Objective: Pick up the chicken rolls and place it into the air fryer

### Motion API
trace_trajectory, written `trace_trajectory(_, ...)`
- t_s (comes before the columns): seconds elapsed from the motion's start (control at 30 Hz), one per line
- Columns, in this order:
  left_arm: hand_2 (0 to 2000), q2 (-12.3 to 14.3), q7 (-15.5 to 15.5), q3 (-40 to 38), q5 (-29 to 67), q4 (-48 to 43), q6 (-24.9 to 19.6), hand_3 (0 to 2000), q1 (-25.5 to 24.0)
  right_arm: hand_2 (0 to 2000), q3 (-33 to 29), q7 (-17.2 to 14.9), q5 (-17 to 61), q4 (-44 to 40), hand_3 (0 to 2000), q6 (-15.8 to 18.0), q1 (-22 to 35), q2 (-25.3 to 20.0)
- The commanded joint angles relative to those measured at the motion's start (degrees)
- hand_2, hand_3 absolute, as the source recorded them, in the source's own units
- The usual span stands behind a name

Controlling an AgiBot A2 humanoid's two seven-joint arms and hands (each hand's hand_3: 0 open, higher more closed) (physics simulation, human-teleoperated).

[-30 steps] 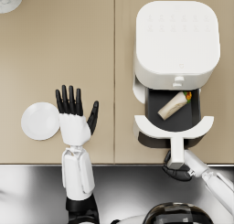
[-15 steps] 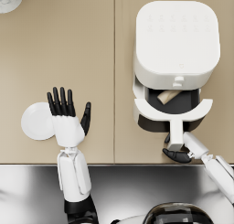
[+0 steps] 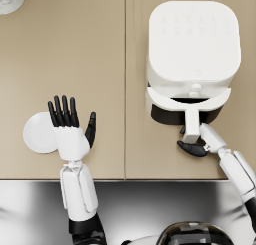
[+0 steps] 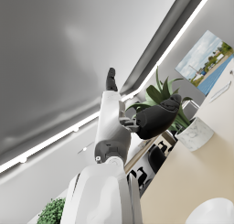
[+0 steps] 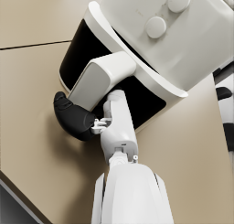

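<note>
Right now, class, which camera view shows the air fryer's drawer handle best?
The right wrist view: the drawer handle fills the frame close up, with the right hand against its end. The head view shows the handle from above, smaller, the right hand at its tip. The left wrist view does not show it at all.

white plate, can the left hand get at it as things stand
Probably yes. The left hand hovers open right beside the white plate, overlapping its edge in the head view, with only bare counter around. Nothing lies between them; the right hand is over at the air fryer handle.
</note>
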Motion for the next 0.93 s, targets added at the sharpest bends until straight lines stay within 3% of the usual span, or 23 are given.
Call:
trace_trajectory(0.03,0,-0.2,0.0,-0.3,0.0,-0.1,0.0,0,0.7,2000,-0.2,0.0,0.0,-2.0,2000,0.0,6.8,-13.9)
trace_trajectory(0.2,0,-0.5,0.0,-0.2,0.0,0.3,0.0,0,0.5,2000,-0.1,-0.3,0.0,-7.2,2000,0.0,9.1,-15.7)
trace_trajectory(0.23,0,-0.5,0.0,-0.2,0.0,0.4,0.0,0,0.4,2000,-5.6,-0.3,0.0,-7.2,2000,0.0,6.6,-18.0)
trace_trajectory(0.27,0,-0.5,0.0,-0.2,0.0,0.4,0.0,0,0.3,2000,-5.9,-0.4,0.1,-7.9,2000,0.1,6.8,-18.2)
trace_trajectory(0.3,0,-0.6,0.0,-0.1,0.0,0.4,0.0,0,0.3,2000,0.0,-0.5,0.1,-7.5,2000,-0.2,9.4,-15.8)
trace_trajectory(0.33,0,-0.5,0.0,0.0,0.0,0.1,0.0,0,-0.2,2000,-2.1,-0.1,0.0,-9.3,2000,-0.1,4.4,-5.5)
trace_trajectory(0.93,0,-0.5,0.0,0.0,0.0,0.3,0.0,0,-1.0,2000,0.0,1.6,0.0,-10.2,2000,0.0,5.9,-4.9)
